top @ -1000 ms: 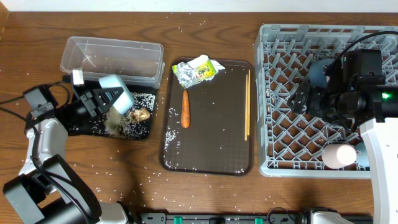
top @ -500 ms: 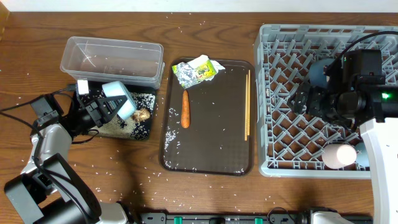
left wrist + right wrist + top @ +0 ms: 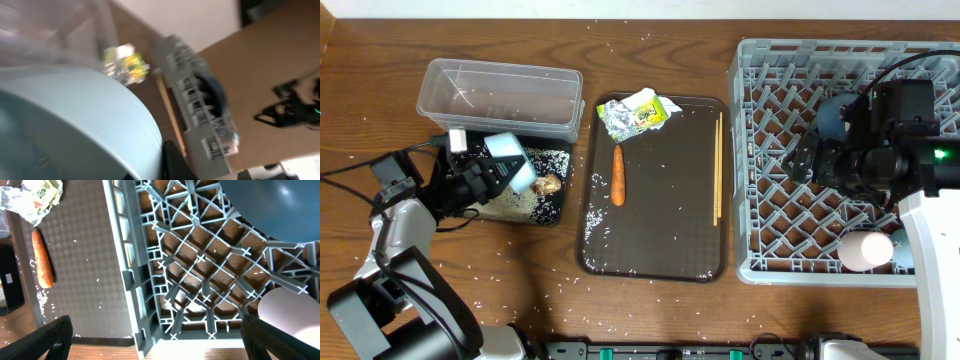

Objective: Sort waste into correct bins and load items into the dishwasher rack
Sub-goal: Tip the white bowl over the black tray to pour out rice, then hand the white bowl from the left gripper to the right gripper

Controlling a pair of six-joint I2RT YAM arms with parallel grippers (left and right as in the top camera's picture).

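The left gripper (image 3: 488, 178) clamps the pale-blue bowl (image 3: 510, 157) tilted over the black tray (image 3: 558, 212), likely to tip rice (image 3: 552, 158) out beside the brown food lump (image 3: 548, 185); the right gripper (image 3: 804, 160) hangs spread wide above the dishwasher rack (image 3: 745, 262)

Left wrist view: blurred throughout; you get shapes only.
Pale-blue bowl (image 3: 65, 125): fills that view's lower left, cut off by the edges.
Wrapper (image 3: 122, 62): a green-and-yellow smear there.
Dishwasher rack (image 3: 200, 110): a grey blur; overhead, its right side runs out of frame.
Dark-blue plate (image 3: 832, 115): mostly behind the right arm.
Light-blue cup (image 3: 898, 252): you see only a sliver.
Black tray (image 3: 535, 205): left part hidden under the left gripper.
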